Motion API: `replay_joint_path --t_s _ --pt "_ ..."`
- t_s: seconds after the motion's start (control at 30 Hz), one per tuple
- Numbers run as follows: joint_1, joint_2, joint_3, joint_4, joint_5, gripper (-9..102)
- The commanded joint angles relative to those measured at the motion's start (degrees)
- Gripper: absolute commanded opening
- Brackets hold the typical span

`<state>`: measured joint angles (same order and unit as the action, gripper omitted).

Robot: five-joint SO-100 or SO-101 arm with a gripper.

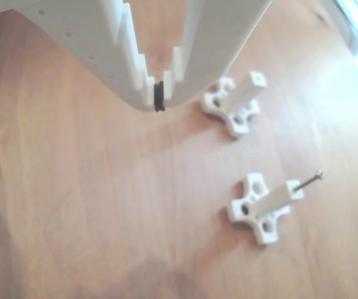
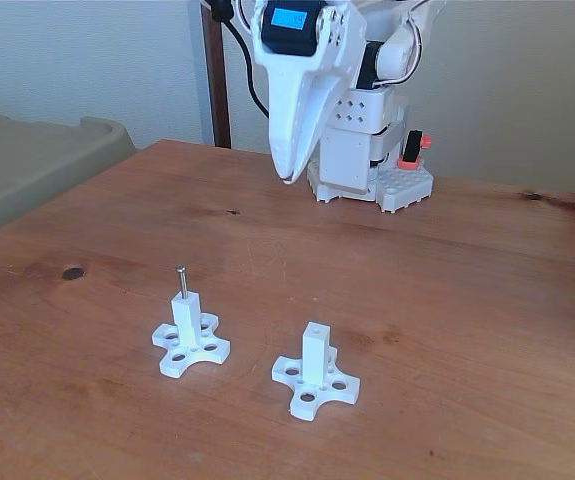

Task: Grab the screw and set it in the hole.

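Screw point(image 2: 181, 281) lower shaft hidden inside post point(image 2: 186, 318); arm point(image 2: 367, 60) top cut off.

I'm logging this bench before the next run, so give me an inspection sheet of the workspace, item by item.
Surface: brown wooden table, with dark spots and scuffs.
Job's things: the screw stands upright in the hole of the left post in the fixed view; the right post shows an unfilled hole in its top.
Clutter: nothing seen.
Grippers: the gripper hangs above the table near the arm's base, apart from both posts, fingers together, holding nothing.
Cables: a black cable runs down behind the arm; white wires near its upper joint.
Surroundings: pale wall, a dark upright pole, a grey-green object at the left edge.
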<state>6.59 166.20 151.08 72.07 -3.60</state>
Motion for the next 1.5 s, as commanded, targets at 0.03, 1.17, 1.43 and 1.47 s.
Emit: replay_joint_path --t_s 0.03,1.17,1.43,1.47 --pt "-0.1 -4.0 -8.2 1.1 1.1 -4" --pt "0.2 -35.6 -42.1 8.5 7.1 -4" --pt "-0.4 -42.8 -49.1 9.8 6.9 -4" --pt "-0.3 -43.8 -49.8 9.8 6.8 -4"
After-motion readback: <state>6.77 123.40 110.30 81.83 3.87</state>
